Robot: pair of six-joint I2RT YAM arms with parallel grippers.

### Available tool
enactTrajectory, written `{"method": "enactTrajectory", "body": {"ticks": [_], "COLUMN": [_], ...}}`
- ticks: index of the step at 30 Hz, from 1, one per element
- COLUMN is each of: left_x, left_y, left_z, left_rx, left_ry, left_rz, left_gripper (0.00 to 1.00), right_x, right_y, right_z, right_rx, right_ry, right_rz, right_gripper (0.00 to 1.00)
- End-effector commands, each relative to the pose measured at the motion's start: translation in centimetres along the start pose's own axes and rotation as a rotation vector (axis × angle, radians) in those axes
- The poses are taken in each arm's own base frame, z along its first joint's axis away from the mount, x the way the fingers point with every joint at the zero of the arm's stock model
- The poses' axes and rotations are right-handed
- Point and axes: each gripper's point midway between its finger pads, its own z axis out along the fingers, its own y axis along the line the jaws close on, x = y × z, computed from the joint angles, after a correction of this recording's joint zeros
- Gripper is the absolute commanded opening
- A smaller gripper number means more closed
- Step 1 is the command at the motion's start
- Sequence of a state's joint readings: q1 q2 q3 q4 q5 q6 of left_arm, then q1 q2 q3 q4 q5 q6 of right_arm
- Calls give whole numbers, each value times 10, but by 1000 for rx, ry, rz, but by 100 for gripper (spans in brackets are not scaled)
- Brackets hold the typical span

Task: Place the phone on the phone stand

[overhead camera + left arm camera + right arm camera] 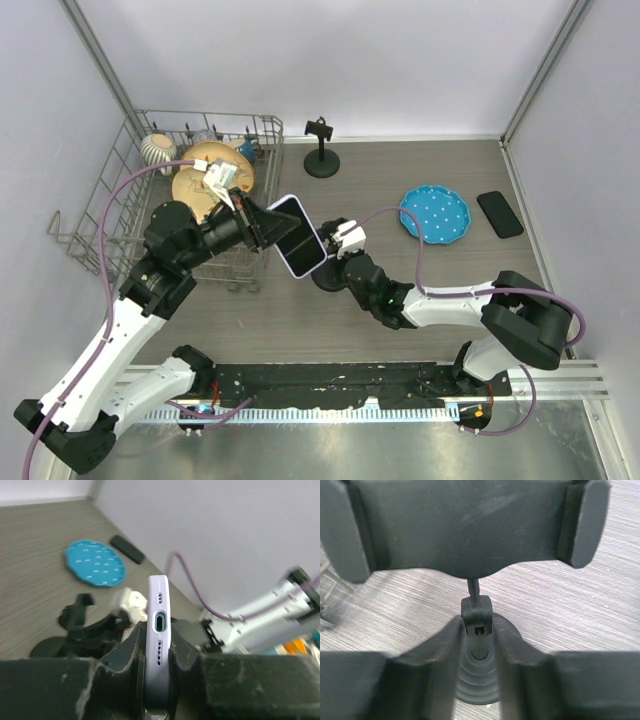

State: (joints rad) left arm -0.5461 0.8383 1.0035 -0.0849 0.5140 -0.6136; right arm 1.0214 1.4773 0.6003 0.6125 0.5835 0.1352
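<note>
My left gripper (262,224) is shut on a lilac phone (298,235) and holds it in the air, tilted, just left of a black phone stand (328,276). In the left wrist view the phone (159,605) stands on edge between my fingers, port end up, with the stand (80,625) beyond it to the left. My right gripper (338,258) is opening around the stand's stem. In the right wrist view the fingers open around the ball joint (477,617) above the round base (479,682), and the empty cradle (465,525) fills the top.
A second black phone stand (321,150) stands at the back. A wire dish rack (120,215) with dishes is on the left. A blue dotted plate (434,213) and a black phone (499,213) lie on the right.
</note>
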Motion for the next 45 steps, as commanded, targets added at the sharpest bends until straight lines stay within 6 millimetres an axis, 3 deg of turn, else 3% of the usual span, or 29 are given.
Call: {"method": "enactTrajectory", "body": {"ticks": [1,4,9,12,14,15,16,19,22,23,25,28,33,35,38,41,44,45], "left_x": [-42,-34,-37,-39,-48,-53,-58,-72,-78,-80,-78,-77,-76,-76,-72,-69,-67,-66], "left_y": [45,64,71,69,53,49,45,42,44,44,46,45,46,45,46,50,52,51], "left_z": [-12,-18,-22,-18,-12,-11,-11,-15,-13,-12,-8,-7,-9,-10,-9,-10,-12,-13], "left_rx": [-378,-499,-511,-438,-296,-255,-221,-158,-118,-99,-83,-70,-58,-44,-39,-32,-26,-25], "left_ry": [-167,-122,-102,-89,-130,-163,-200,-319,-384,-399,-395,-389,-410,-419,-420,-434,-450,-449], "left_rz": [-189,-316,-441,-504,-483,-497,-483,-448,-444,-438,-453,-452,-455,-458,-466,-483,-488,-488], "left_gripper": [0,0,0,0,0,0,0,0,0,0,0,0,0,0,0,0,0,1], "right_x": [-35,-44,-72,-82,-106,-99,-124,-145,-180,-191,-215,-228,-230,-230,-233,-241,-249,-250], "right_y": [1,2,-1,-5,-8,-12,-15,-14,11,28,39,47,77,79,77,75,78,78], "right_z": [-4,-9,-28,-39,-49,-52,-58,-68,-86,-96,-108,-113,-107,-106,-107,-109,-115,-116], "right_rx": [8,-16,-56,-65,-64,-43,-35,-47,-214,-326,-441,-534,-682,-695,-696,-704,-753,-763], "right_ry": [-117,-132,-182,-187,-206,-150,-176,-131,-167,-171,-233,-274,-244,-254,-287,-324,-353,-364], "right_rz": [82,71,81,93,154,157,213,377,627,678,859,1012,1110,1143,1137,1131,1124,1107], "right_gripper": [48,59,61,62,62,64,65,68,69,70,69,70,68,66,59,41,17,1]}}
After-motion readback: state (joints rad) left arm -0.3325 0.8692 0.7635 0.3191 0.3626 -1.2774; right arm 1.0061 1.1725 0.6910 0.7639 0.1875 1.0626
